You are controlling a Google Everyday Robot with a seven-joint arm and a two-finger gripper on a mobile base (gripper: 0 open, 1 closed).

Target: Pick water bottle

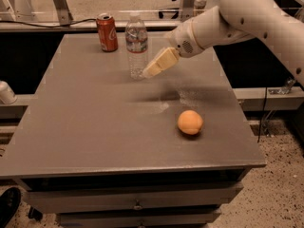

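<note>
The water bottle (136, 44) stands upright on the far part of the grey table (85, 127). It is clear, with a white cap and a white-and-red label band. My gripper (153, 69) reaches in from the right on a white arm. Its cream fingers (161, 62) point down and left, and their tips lie right beside the bottle's lower right side. I cannot tell whether they touch it.
A red soda can (107, 32) stands just left of the bottle near the table's far edge. An orange (190, 122) lies on the right front part of the table. Metal frames and cables run behind the table. Drawers sit under the tabletop.
</note>
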